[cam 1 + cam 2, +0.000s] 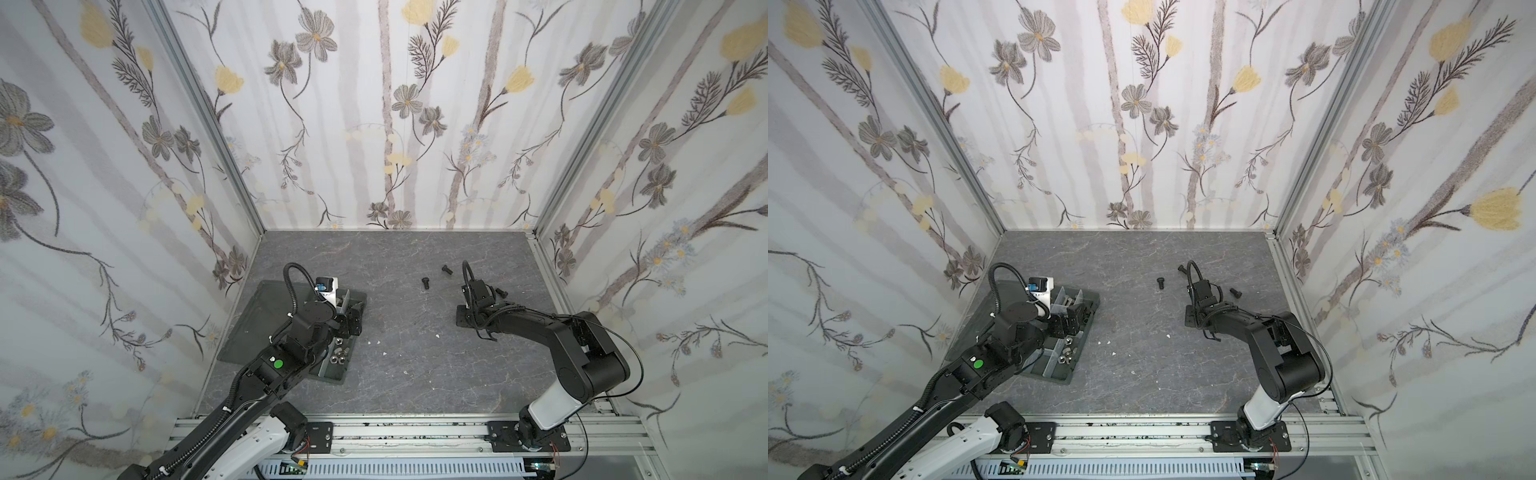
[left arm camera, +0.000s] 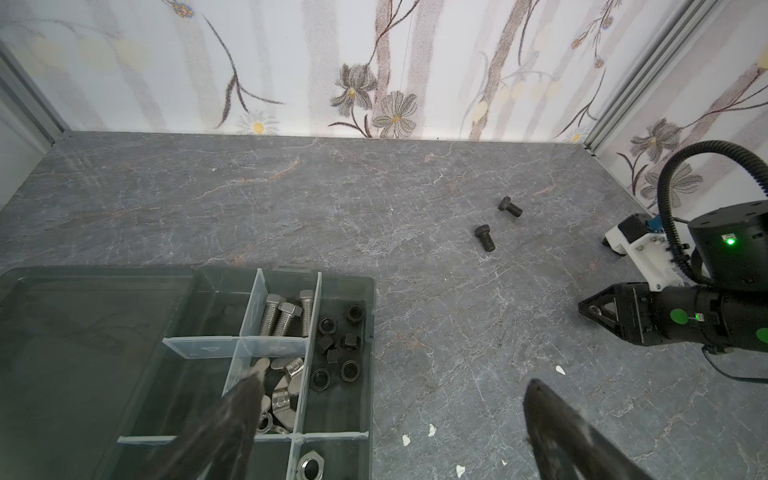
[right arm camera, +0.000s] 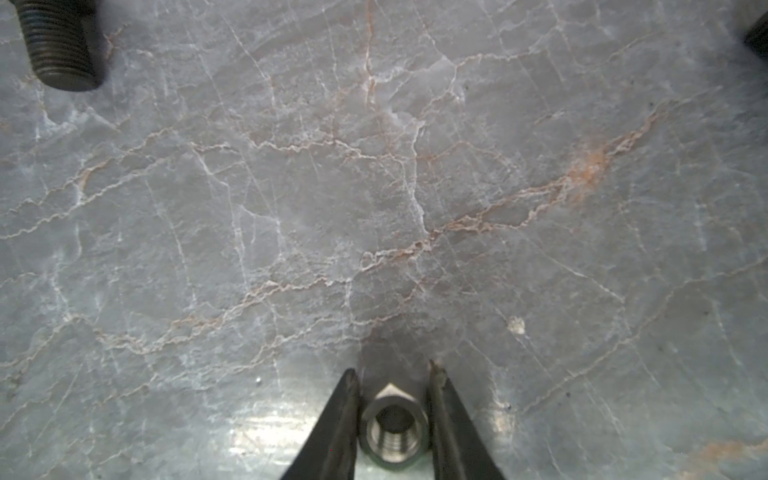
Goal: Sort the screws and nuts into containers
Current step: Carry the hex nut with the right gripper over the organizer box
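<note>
My right gripper (image 3: 392, 369) is down at the table, its two fingers pressed against opposite sides of a silver hex nut (image 3: 392, 428); in both top views it sits right of centre (image 1: 460, 320) (image 1: 1187, 318). Three black screws lie loose near it (image 1: 427, 284) (image 1: 446, 269) (image 1: 501, 292). My left gripper (image 2: 397, 381) hangs open and empty over the organiser tray (image 2: 370, 332), whose containers hold silver screws (image 2: 286, 316), black nuts (image 2: 338, 349), wing nuts (image 2: 286, 386) and a silver hex nut (image 2: 311, 465).
The tray's flat dark lid (image 1: 257, 316) lies open to the left of the containers. Small white flecks (image 1: 378, 342) dot the grey marble-look table between the arms. Floral walls close in the back and both sides.
</note>
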Action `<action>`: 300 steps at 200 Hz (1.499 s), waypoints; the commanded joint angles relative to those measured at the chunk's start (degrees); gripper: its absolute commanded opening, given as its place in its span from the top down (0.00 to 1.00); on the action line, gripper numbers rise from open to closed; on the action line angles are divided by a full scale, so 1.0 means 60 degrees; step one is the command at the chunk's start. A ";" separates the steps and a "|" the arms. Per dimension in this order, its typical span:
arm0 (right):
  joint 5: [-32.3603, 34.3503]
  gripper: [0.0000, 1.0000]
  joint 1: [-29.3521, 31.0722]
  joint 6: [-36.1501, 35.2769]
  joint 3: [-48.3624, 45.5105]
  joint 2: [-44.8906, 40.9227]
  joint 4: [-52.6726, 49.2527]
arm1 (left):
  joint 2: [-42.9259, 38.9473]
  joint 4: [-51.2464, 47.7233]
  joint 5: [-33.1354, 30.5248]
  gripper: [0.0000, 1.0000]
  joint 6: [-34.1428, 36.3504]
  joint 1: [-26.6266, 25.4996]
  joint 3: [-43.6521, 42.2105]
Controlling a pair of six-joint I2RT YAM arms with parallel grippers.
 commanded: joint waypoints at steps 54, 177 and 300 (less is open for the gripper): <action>-0.0046 0.84 0.0387 0.0013 0.0320 -0.0377 -0.0659 | -0.0287 0.0203 -0.0183 0.02 -0.0096 0.0013 -0.0015; -0.1697 0.84 0.2956 0.0443 0.2673 0.0249 -0.0238 | -0.2234 0.0782 -0.1139 0.00 -0.0052 0.0024 -0.0479; -0.3269 0.83 0.5695 0.1102 0.5850 0.3244 0.0183 | -0.2405 0.0822 -0.1087 0.00 -0.0067 0.0024 -0.0498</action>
